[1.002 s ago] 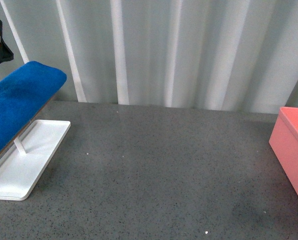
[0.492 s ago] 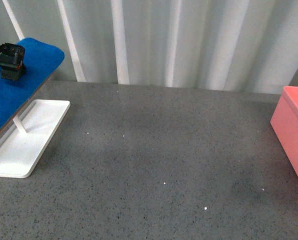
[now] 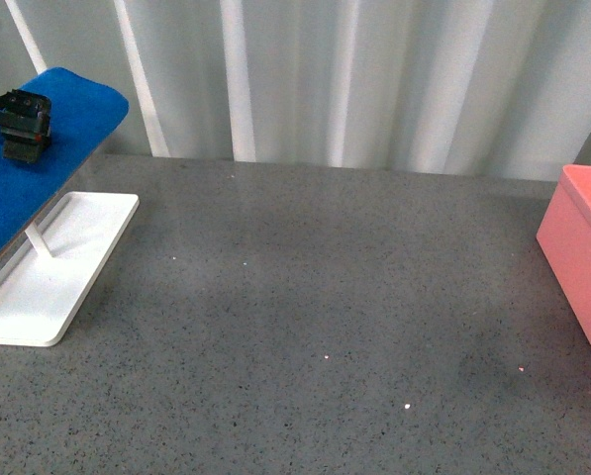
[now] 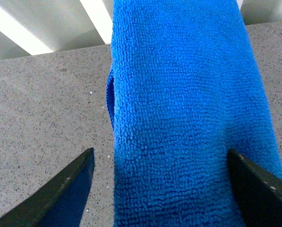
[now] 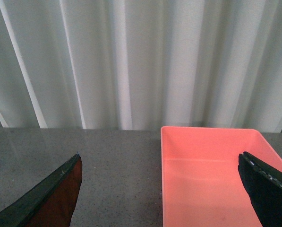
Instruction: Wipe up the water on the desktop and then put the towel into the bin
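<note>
The bright blue fluffy towel (image 3: 38, 168) hangs over a rail above the white tray at the far left of the front view. My left gripper (image 3: 13, 124) hovers just above it, open; in the left wrist view the towel (image 4: 188, 123) lies between the two spread dark fingers (image 4: 67, 189). The salmon-pink bin (image 3: 584, 267) stands at the right edge of the dark grey speckled desktop (image 3: 315, 297). My right gripper (image 5: 162, 196) is open and empty, facing the bin (image 5: 211, 179); it is out of the front view.
The white tray base (image 3: 48, 277) with a small white post lies at the left on the desktop. A white corrugated wall (image 3: 354, 79) closes the back. A few tiny bright specks dot the desktop near the front middle.
The front view has shifted since a second ago. My left gripper has come down from above the towel's far end onto the top of the towel and now holds almost still.
</note>
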